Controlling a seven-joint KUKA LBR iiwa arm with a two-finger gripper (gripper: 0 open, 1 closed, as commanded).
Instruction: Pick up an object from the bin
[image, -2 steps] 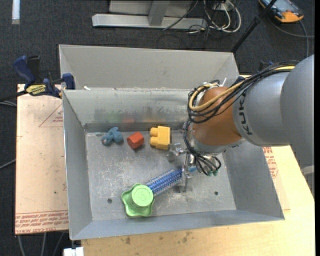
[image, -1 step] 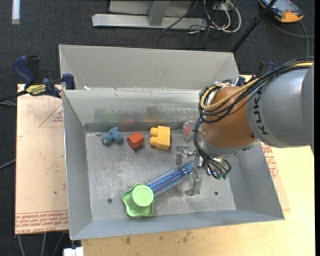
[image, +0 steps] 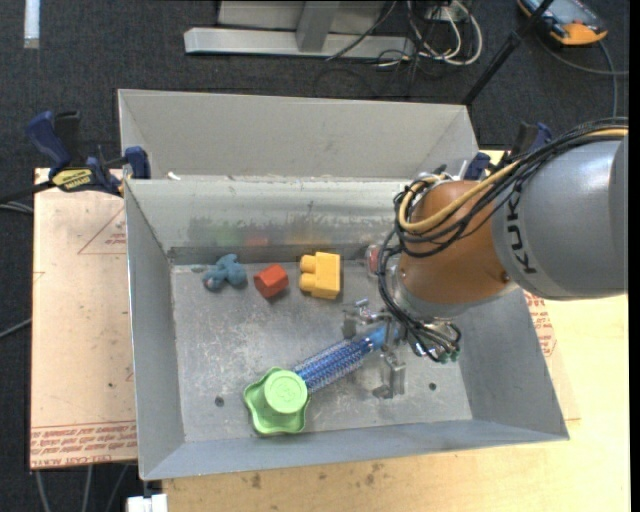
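Open hand (image: 373, 351) astride blue ribbed rod (image: 325, 368), at end farthest from green disc (image: 277, 402) seemingly joined to it; risk of tilting & slipping out on lift, b/c grip far off-centre.

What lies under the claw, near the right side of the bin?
The blue ridged rod with a green round head reaches with its right end under the claw. Whatever lies beneath the orange wrist is covered.
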